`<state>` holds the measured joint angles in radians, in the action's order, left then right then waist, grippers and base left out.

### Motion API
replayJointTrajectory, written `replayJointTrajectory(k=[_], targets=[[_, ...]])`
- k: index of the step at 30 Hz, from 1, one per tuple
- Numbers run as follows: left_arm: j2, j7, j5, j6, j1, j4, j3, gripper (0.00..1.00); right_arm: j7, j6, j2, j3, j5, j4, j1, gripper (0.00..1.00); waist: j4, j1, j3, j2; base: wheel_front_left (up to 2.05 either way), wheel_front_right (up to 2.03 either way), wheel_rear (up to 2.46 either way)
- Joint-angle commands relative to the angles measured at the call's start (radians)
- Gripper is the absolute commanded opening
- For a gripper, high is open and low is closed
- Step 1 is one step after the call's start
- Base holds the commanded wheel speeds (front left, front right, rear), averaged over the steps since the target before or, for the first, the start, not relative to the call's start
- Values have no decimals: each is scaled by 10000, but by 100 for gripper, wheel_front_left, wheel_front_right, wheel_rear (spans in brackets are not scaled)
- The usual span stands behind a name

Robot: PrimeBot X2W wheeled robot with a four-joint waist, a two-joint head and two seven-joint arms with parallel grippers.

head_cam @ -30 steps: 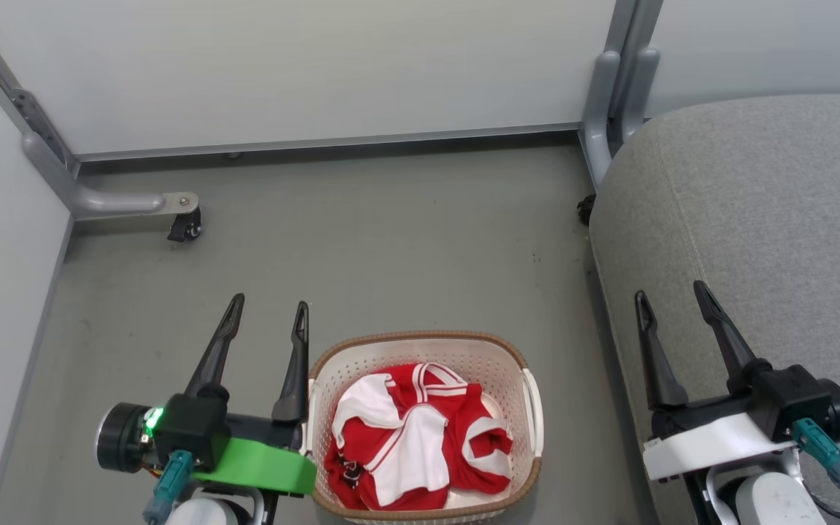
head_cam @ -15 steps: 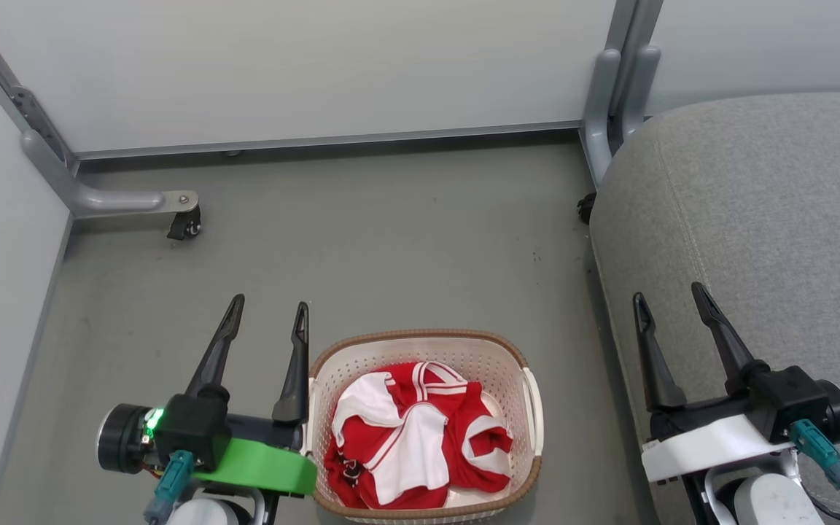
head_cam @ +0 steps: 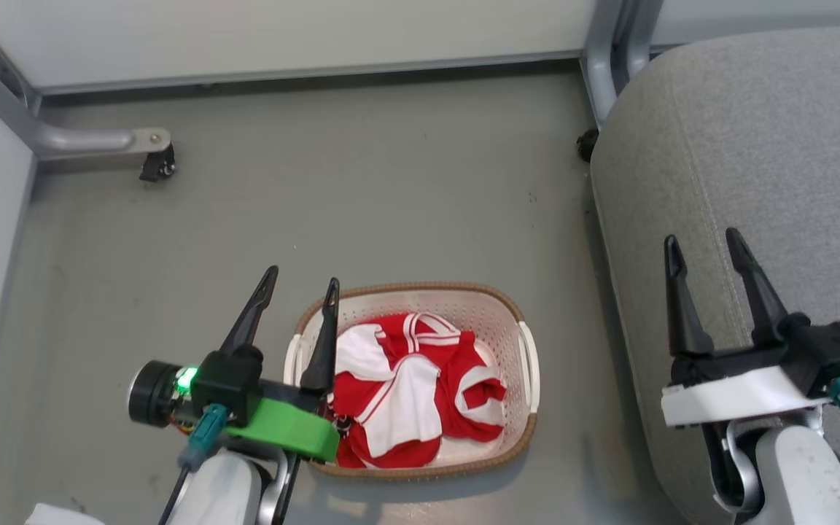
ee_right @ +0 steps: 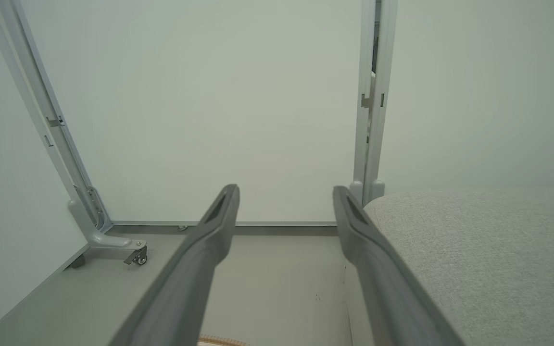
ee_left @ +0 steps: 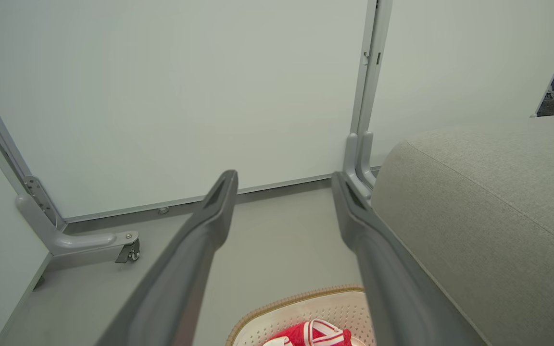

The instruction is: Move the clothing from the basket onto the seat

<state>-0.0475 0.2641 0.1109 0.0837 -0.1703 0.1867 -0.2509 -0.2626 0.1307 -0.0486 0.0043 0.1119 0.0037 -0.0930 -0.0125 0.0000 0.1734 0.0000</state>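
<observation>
The laundry basket, cream-white with a brown woven-look rim, stands on the grey floor, well away from the floor's far edge under the white wall panels and near the left side of the seat, with a strip of bare floor between them. The red and white jersey lies crumpled inside the basket, covering most of its bottom and bunched toward its left wall, so that a patch of perforated bottom shows at the near right corner. The left gripper hangs by the basket's left edge, its two dark fingers spread and empty; in the head view its inner finger crosses the left rim and handle, and I cannot tell whether it touches them. In the left wrist view the far rim of the basket and a scrap of the jersey show low between those fingers. The right gripper is over the seat's left part, its fingers likewise spread with nothing between them, pointing toward the far wall. At the floor's far left corner a grey panel foot with a small black caster rests on the floor, and a grey post rises at the seat's far left corner.
</observation>
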Motion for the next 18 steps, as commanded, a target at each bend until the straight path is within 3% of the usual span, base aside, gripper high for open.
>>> replayJointTrajectory(k=[1,11,18], targets=[[-53,6,-113,67,-494,210,-125,100,-35,1,-31,-107,65,-90,-367,100,-179,0,1335,0,0,0,0],[-236,6,-1012,409,-3205,2949,-1395,100,-35,1,-28,-205,304,-460,-2141,100,-893,0,4290,0,0,0,0],[-707,8,-1283,468,-5269,5849,-3130,100,-35,1,-22,-60,754,-852,-3026,100,-1782,0,5927,0,0,0,0]])
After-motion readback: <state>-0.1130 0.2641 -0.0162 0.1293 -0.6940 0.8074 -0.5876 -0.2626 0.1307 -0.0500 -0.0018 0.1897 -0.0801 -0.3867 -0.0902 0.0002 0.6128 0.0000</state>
